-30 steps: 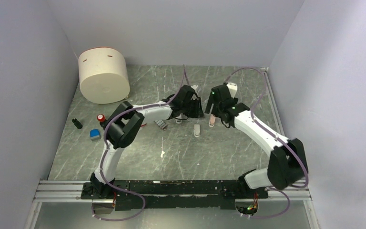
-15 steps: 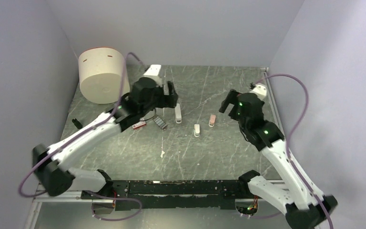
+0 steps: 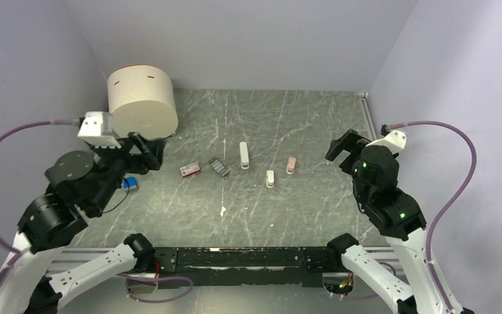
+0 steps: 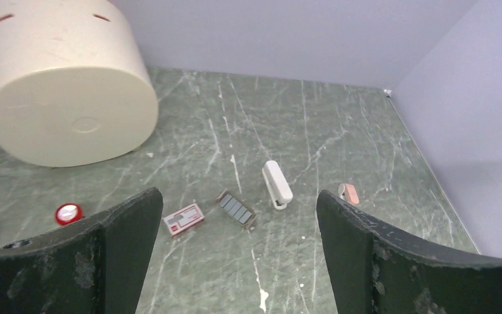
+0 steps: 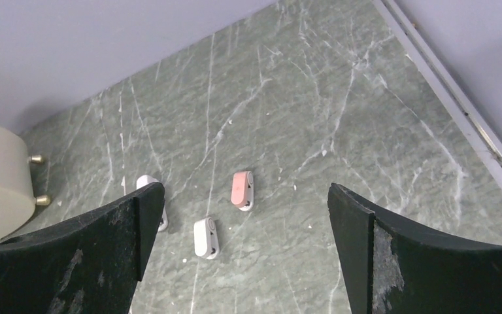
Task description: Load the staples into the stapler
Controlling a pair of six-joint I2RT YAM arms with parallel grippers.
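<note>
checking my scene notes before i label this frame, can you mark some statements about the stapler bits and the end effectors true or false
1. The left end effector and the right end effector are both open and empty. True.
2. The stapler lies between the pink piece and the short white piece. False: it lies to the left of both, beside the staples.
3. The staples lie between the red-and-white box and the stapler. True.
4. The pink piece touches the short white piece. False: they lie apart on the table.
</note>
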